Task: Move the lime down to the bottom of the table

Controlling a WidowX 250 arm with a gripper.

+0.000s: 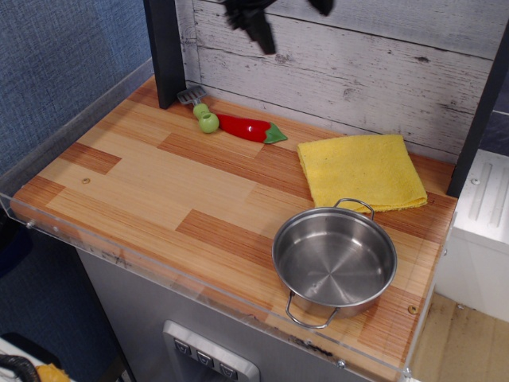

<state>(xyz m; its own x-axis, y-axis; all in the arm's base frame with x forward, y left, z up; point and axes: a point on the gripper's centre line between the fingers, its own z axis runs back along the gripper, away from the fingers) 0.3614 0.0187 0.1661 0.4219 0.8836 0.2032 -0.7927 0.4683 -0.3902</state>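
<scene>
Overhead, the black gripper (288,22) is hanging with fingers spread, gripping nothing, while the small glossy light-green lime (206,118) is lying below-left on the striped wooden worktop (159,183).

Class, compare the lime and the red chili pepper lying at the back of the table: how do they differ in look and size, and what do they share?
The lime is light green, round and knobbed; the chili pepper is red, long and tapered with a green stem. The lime is the shorter of the two. Both are glossy, and they lie touching on the table near the back wall.
</scene>
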